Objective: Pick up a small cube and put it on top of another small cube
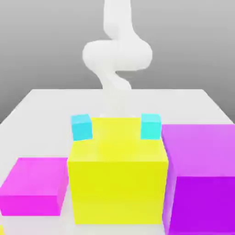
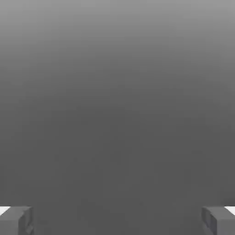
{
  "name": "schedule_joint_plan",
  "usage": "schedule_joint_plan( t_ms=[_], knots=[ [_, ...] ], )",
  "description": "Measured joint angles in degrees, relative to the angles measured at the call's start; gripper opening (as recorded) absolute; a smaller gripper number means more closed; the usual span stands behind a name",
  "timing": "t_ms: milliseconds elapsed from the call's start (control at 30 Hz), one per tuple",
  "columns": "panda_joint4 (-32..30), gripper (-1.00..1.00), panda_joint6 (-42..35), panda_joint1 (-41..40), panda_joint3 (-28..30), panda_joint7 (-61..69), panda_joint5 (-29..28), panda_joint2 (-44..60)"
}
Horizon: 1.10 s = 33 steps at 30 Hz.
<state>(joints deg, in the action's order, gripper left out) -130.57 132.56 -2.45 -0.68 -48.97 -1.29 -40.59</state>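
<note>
Jaws (image 2: 117, 220) spread wide and empty over bare gray surface (image 2: 117, 114), likely the approach step; next, find the small cyan cubes near the big yellow cube.

two camera views: one low and close to the blocks, one mounted on the robot's hand.

the exterior view sits low and close at one edge of the white table (image 1: 41, 103), facing across it toward the white arm (image 1: 117, 55) at the far side; a big yellow cube (image 1: 117, 176) fills the near centre. the hand view looks out between two grey fingertips (image 2: 16, 220), set far apart at the picture's edges, toward plain grey backdrop. that grey backdrop, also seen behind the arm in the exterior view, is all the two views share.
</note>
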Motion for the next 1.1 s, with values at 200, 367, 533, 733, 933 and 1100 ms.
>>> schedule_joint_plan(
  t_ms=[200,367,533,733,933,1100],
  knots=[
    [2.97,0.0,1.89,-5.62,-1.17,-7.57,-2.99,12.86],
    [5.38,0.0,3.4,-9.1,-0.92,-13.58,-5.27,23.29],
    [7.77,0.0,4.97,-11.81,0.37,-18.83,-6.45,33.65],
    [10.58,0.0,7.08,-15.5,2.11,-23.54,-5.51,45.95],
    [13.33,0.0,9.33,-18.22,3.67,-26.46,-1.82,58.09],
    [15.65,0.0,11.09,-21.49,4.0,-27.88,2.87,68.03]
  ],
)
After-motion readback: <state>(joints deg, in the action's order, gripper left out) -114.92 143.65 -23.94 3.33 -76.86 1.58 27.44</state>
